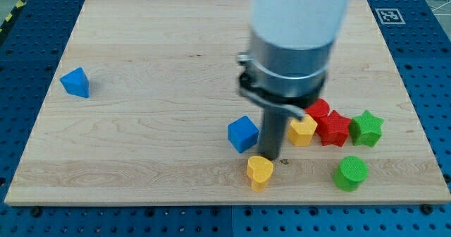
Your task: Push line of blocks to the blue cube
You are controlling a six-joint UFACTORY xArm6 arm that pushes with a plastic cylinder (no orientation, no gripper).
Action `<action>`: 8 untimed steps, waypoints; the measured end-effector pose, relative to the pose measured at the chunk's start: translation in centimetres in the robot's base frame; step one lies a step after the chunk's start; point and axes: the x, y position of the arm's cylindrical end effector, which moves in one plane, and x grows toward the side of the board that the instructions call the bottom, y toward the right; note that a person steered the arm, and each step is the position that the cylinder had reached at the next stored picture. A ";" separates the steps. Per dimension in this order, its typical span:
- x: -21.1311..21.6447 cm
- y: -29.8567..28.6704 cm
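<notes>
A blue cube [243,133] lies a little right of the board's middle. A row of blocks lies to its right: a yellow block [301,131], a red block [318,111] behind it, a red star [335,129] and a green star [366,128]. My tip [268,156] stands just right of the blue cube, between it and the yellow block, directly above a yellow heart [260,171] in the view. The rod hides part of the gap between the cube and the row.
A blue triangular block [75,82] lies near the board's left edge. A green round block [350,173] lies near the view's bottom right. The arm's body [296,32] covers the board's top right.
</notes>
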 end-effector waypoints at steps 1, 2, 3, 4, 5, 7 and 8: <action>-0.6 2.1; -0.7 4.6; -0.9 5.7; -0.9 8.0; -0.9 9.4; -0.8 14.8; 0.4 15.8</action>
